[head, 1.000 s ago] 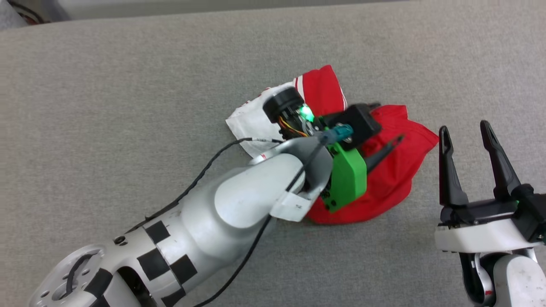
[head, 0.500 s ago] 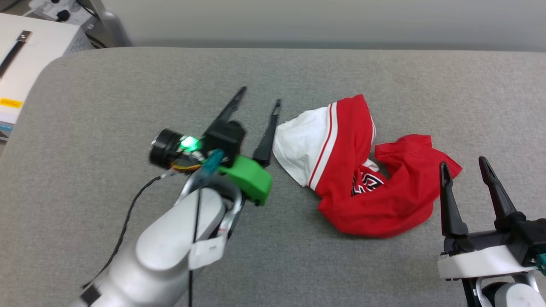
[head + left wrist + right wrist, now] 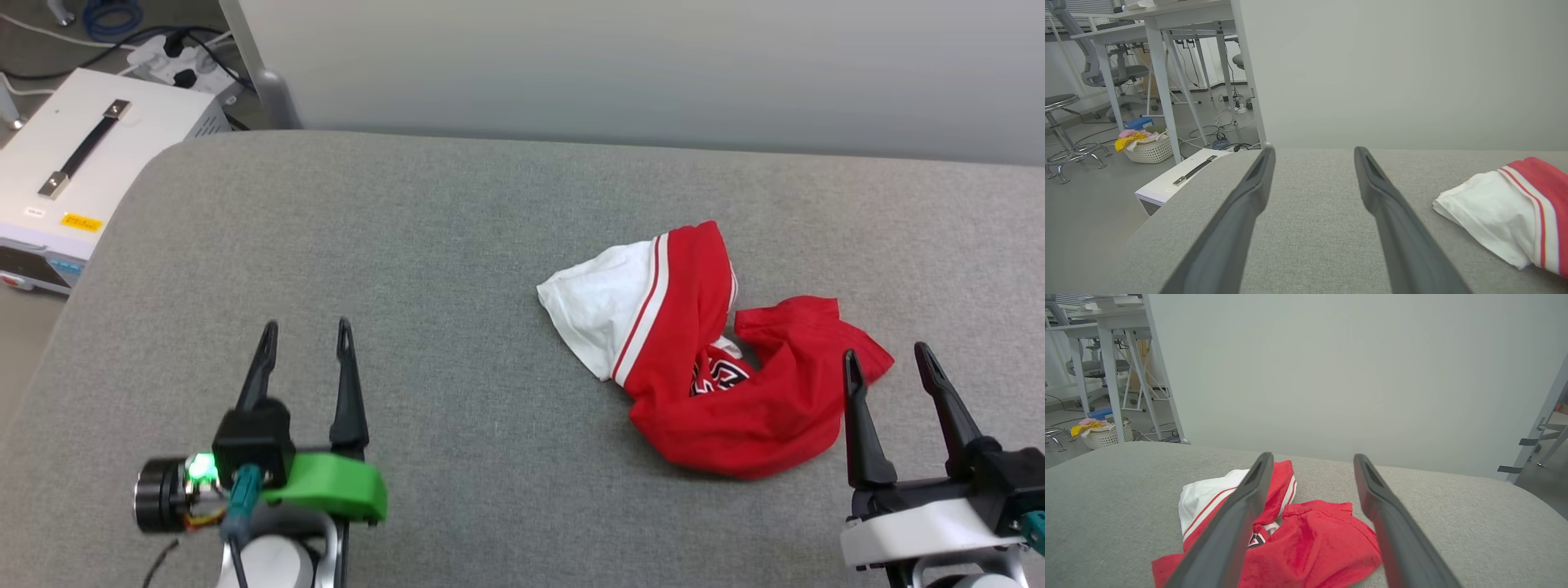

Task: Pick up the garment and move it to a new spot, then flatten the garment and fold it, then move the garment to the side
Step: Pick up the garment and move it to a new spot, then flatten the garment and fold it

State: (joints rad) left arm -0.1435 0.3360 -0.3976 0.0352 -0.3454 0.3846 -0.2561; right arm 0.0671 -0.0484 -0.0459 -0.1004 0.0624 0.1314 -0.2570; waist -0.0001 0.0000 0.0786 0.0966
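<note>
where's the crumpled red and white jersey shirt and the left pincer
crumpled red and white jersey shirt [image 3: 735,429]: head view, red body fabric
left pincer [image 3: 307,328]: head view, midway between its fingertips

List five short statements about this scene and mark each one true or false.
1. The garment lies crumpled on the grey surface. True.
2. The left gripper holds the garment. False: its fingers are open and empty, well off to the garment's left.
3. The right gripper is open. True.
4. The garment is folded flat. False: it is bunched in a heap.
5. A white box with a handle sits past the surface's far left corner. True.
</note>
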